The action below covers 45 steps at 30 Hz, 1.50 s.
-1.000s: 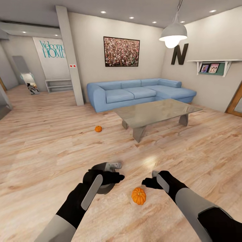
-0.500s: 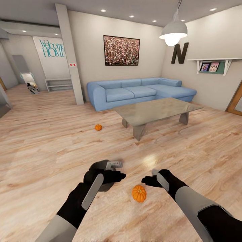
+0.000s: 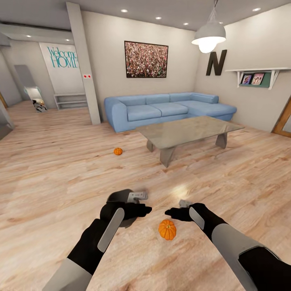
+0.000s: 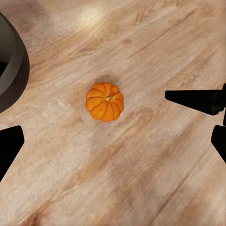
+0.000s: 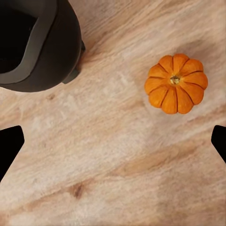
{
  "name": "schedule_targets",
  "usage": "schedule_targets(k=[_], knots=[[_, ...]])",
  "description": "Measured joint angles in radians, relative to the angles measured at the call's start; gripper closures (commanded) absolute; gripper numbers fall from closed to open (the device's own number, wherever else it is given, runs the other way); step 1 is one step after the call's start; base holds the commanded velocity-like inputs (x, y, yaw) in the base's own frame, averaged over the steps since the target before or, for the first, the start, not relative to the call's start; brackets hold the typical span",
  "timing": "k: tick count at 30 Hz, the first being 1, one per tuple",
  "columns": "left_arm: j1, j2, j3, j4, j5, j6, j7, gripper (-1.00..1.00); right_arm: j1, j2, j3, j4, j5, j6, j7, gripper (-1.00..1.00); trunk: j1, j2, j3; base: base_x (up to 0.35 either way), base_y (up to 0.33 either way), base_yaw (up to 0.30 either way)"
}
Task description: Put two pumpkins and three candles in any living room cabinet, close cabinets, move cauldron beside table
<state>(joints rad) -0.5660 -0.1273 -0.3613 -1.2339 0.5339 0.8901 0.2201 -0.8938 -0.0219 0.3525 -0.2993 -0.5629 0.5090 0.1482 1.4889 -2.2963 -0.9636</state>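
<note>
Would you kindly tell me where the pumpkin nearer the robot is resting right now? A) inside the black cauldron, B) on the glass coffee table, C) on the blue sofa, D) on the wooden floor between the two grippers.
D: the near pumpkin sits on the bare wooden floor between the left gripper and right gripper, beside the cauldron, not in it.

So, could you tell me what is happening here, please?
The robot stands in a living room with both arms held low over the wood floor. Its left gripper and right gripper are open and empty, on either side of a pumpkin on the floor. The cauldron sits just beyond the left gripper. A second pumpkin lies farther off, near the table.
</note>
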Motion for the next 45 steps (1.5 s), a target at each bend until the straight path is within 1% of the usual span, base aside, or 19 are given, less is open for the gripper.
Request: schedule_targets(k=[6, 7, 8, 9, 10, 11, 15, 18, 22, 27, 30, 31, 33, 38, 42, 45], knots=[[0.0, 0.0, 0.0, 0.0, 0.0, 0.0, 0.0, -1.0, 0.0, 0.0, 0.0, 0.003, 0.001, 0.001, -0.003, -1.0, 0.023, -0.042, -0.019, 0.0, 0.0, 0.0], [0.0, 0.0, 0.0, 0.0, 0.0, 0.0, 0.0, -1.0, 0.0, 0.0, -0.001, 0.004, 0.001, 0.002, -0.032, -1.0, 0.027, -0.049, -0.023, 0.0, 0.0, 0.0], [0.0, 0.0, 0.0, 0.0, 0.0, 0.0, 0.0, -1.0, 0.0, 0.0, -0.001, 0.004, 0.001, 0.002, -0.047, -1.0, 0.031, -0.056, -0.027, 0.0, 0.0, 0.0], [0.0, 0.0, 0.0, 0.0, 0.0, 0.0, 0.0, -1.0, 0.0, 0.0, -0.001, 0.004, 0.0, 0.001, -0.08, -1.0, 0.035, -0.063, -0.032, 0.0, 0.0, 0.0], [0.0, 0.0, 0.0, 0.0, 0.0, 0.0, 0.0, -1.0, 0.0, 0.0, -0.001, 0.004, 0.0, 0.001, -0.096, -1.0, 0.038, -0.07, -0.036, 0.0, 0.0, 0.0], [0.0, 0.0, 0.0, 0.0, 0.0, 0.0, 0.0, -1.0, 0.0, 0.0, -0.003, 0.003, 0.003, -0.001, -0.136, -1.0, 0.042, -0.077, -0.041, 0.0, 0.0, 0.0], [-0.001, 0.0, 0.0, 0.0, 0.0, 0.0, 0.0, -1.0, 0.0, 0.0, -0.004, 0.001, 0.004, 0.0, -0.153, -1.0, 0.058, -0.105, -0.06, 0.0, 0.0, 0.0], [0.0, 0.0, 0.0, 0.0, 0.0, 0.0, 0.0, -1.0, 0.0, -0.001, -0.004, 0.001, 0.004, 0.001, -0.153, -1.0, 0.069, -0.126, -0.074, 0.0, 0.0, 0.0], [0.0, 0.0, 0.0, 0.0, 0.0, 0.0, 0.0, -1.0, 0.0, -0.002, -0.003, 0.0, 0.002, 0.005, -0.137, -1.0, 0.084, -0.154, -0.093, 0.0, 0.0, 0.0], [0.0, -0.001, 0.0, -0.003, 0.0, 0.0, -0.002, -1.0, 0.0, -0.016, -0.003, 0.0, -0.002, 0.008, -0.104, -1.0, 0.084, -0.154, -0.101, 0.0, 0.0, 0.0], [0.0, 0.0, 0.0, -0.037, 0.002, 0.0, -0.006, -1.0, 0.0, -0.027, -0.003, -0.001, -0.003, 0.008, -0.083, -1.0, 0.084, -0.154, -0.106, 0.0, 0.0, 0.0], [0.001, 0.0, -0.004, -0.101, 0.004, 0.004, -0.009, -1.0, 0.0, -0.031, -0.003, -0.001, -0.003, 0.008, -0.072, -1.0, 0.084, -0.154, -0.107, 0.0, 0.0, 0.0], [0.002, 0.0, -0.014, -0.126, 0.002, 0.006, -0.01, -1.0, 0.0, -0.032, -0.003, -0.002, -0.003, 0.008, -0.069, -1.0, 0.084, -0.154, -0.111, 0.0, 0.0, 0.0], [0.004, 0.0, -0.035, -0.157, 0.002, 0.006, -0.011, -1.0, 0.0, -0.032, -0.003, -0.002, -0.003, 0.009, -0.07, -1.0, 0.084, -0.154, -0.119, 0.0, 0.0, 0.0], [0.008, 0.0, -0.042, -0.198, 0.002, 0.006, -0.011, -1.0, 0.0, -0.032, -0.002, -0.001, -0.003, 0.009, -0.069, -1.0, 0.084, -0.154, -0.124, 0.001, 0.0, 0.011], [0.008, 0.0, -0.043, -0.209, 0.002, 0.006, -0.011, -1.0, 0.0, -0.031, -0.002, -0.001, -0.003, 0.009, -0.07, -1.0, 0.084, -0.154, -0.126, 0.09, 0.0, 0.007]])
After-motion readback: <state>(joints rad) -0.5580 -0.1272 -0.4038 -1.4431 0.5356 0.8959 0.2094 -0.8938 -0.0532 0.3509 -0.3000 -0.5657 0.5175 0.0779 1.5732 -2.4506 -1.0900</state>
